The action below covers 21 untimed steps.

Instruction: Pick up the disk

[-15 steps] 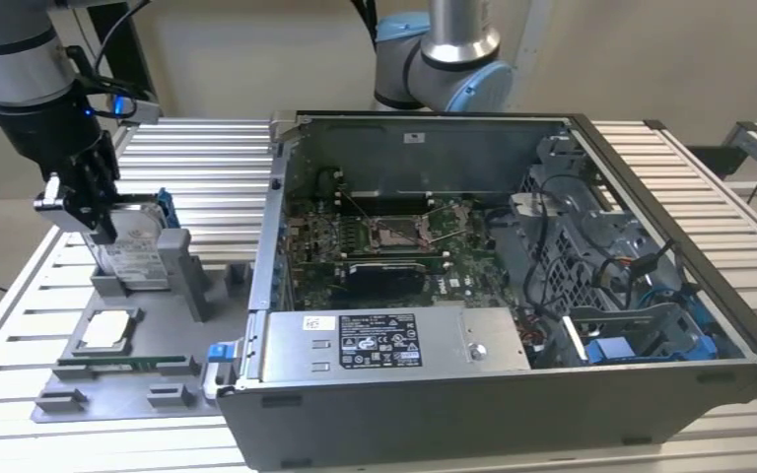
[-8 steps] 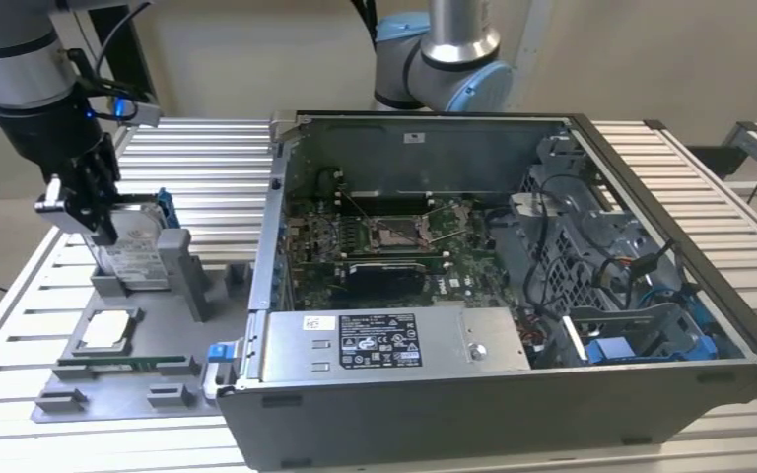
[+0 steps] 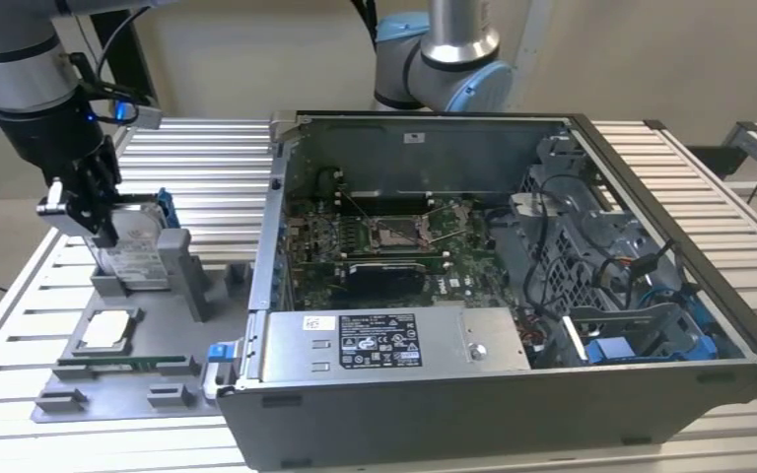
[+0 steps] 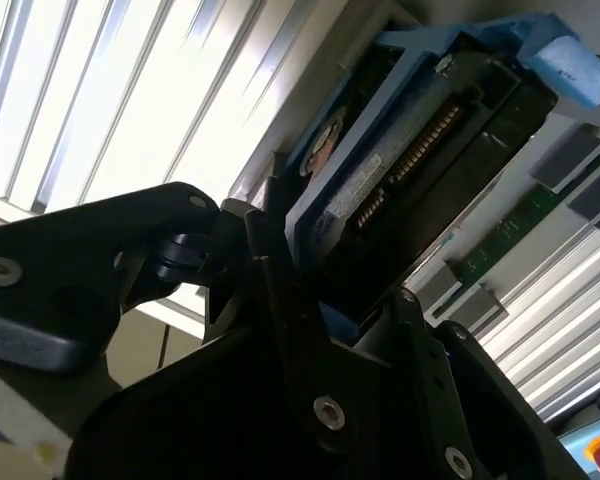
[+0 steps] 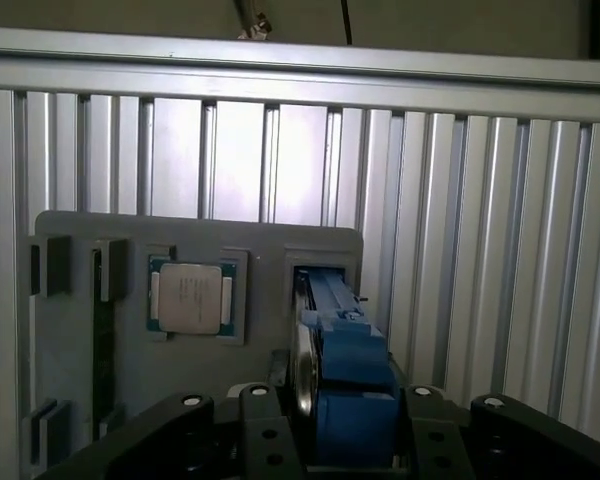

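The gripper (image 3: 105, 229) has its fingers open around the upright disk (image 3: 142, 258) in a grey holder (image 3: 192, 266) — tilting could jam it.

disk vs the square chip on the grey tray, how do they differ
The disk stands on edge in an upright holder, between the gripper's open fingers; the chip lies flat, untouched. The disk is larger, rectangular, blue-framed; the chip is small, square, bare silver. Both are on the grey tray.
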Motion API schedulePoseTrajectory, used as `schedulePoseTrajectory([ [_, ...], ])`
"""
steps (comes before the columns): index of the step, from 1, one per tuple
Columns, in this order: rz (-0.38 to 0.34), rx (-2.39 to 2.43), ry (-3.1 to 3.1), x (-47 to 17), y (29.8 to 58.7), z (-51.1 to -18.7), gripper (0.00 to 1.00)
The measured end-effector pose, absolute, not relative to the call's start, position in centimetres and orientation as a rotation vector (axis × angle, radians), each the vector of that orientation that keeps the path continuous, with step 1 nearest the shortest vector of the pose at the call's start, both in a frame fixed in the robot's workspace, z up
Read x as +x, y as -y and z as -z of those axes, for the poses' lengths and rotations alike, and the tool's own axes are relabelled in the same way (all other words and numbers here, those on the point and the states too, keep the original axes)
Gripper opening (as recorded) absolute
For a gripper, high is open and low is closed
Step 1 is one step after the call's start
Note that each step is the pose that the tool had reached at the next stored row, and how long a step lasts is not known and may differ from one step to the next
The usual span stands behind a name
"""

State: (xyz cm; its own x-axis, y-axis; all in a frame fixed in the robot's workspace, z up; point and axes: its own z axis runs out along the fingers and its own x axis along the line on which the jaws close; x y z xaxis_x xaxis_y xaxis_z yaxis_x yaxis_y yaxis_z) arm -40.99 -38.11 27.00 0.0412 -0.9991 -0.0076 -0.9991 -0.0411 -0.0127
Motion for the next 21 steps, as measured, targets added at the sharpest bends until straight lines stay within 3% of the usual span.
schedulePoseTrajectory([
  [1,0.006,-2.257,-2.166,-41.00,38.12,-27.01,0.00],
  [21,0.001,-2.247,-2.171,-40.99,38.25,-26.96,0.00],
])
